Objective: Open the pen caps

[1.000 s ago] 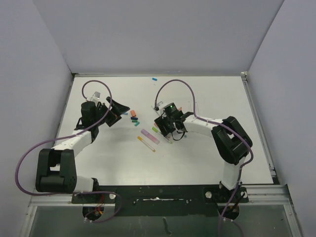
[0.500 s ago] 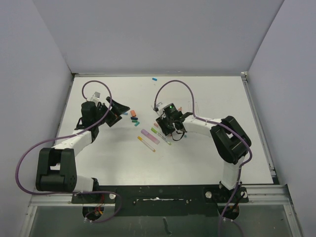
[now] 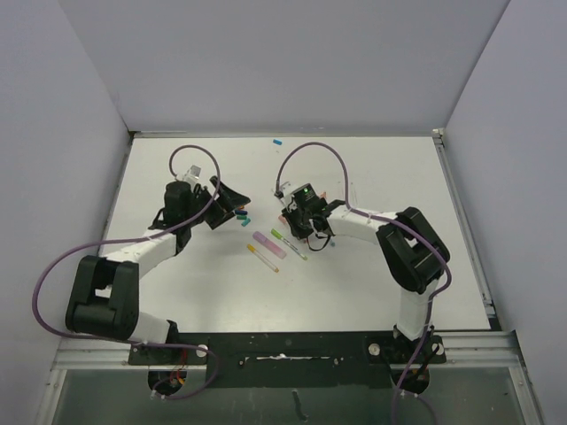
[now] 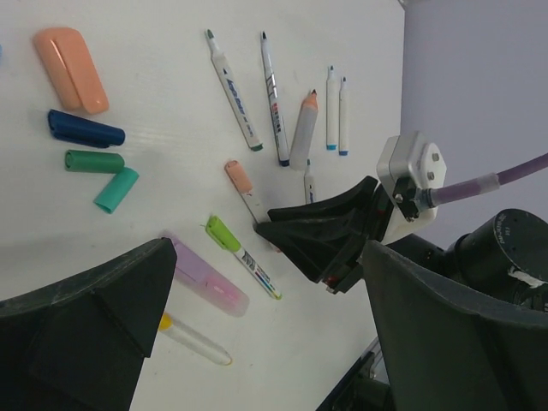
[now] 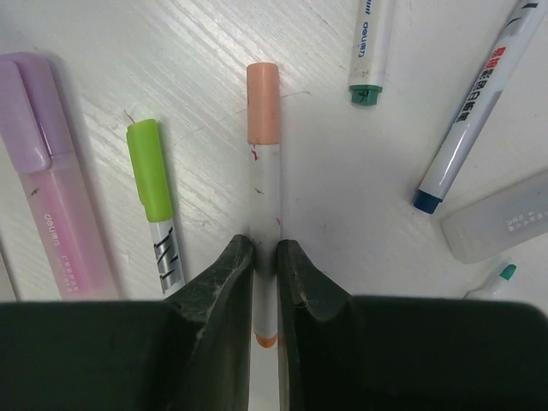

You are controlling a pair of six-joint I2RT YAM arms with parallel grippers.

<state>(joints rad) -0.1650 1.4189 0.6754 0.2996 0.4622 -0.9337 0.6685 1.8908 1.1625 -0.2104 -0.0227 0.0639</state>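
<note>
My right gripper (image 5: 265,250) is shut on a thin white pen (image 5: 265,193) lying on the table, gripping the barrel below its salmon cap (image 5: 262,91). A green-capped pen (image 5: 155,188) and a lilac highlighter (image 5: 47,175) lie just left of it. The left wrist view shows the same salmon-capped pen (image 4: 241,179) at the right gripper's fingers (image 4: 295,235). My left gripper (image 4: 265,253) hangs open above the table with nothing in it. Loose pen caps lie at the upper left: orange (image 4: 71,68), dark blue (image 4: 86,128), green (image 4: 94,161), teal (image 4: 116,189).
Several uncapped pens (image 4: 235,90) lie beyond the right gripper, including a green-tipped one (image 5: 371,47) and a blue-tipped one (image 5: 475,120). A yellow-capped pen (image 4: 193,340) lies near the lilac highlighter (image 4: 210,276). A blue cap (image 3: 277,141) sits alone by the back wall.
My right gripper has closed on the salmon-capped pen. My left arm has swung right, toward the pens in the middle of the table.
</note>
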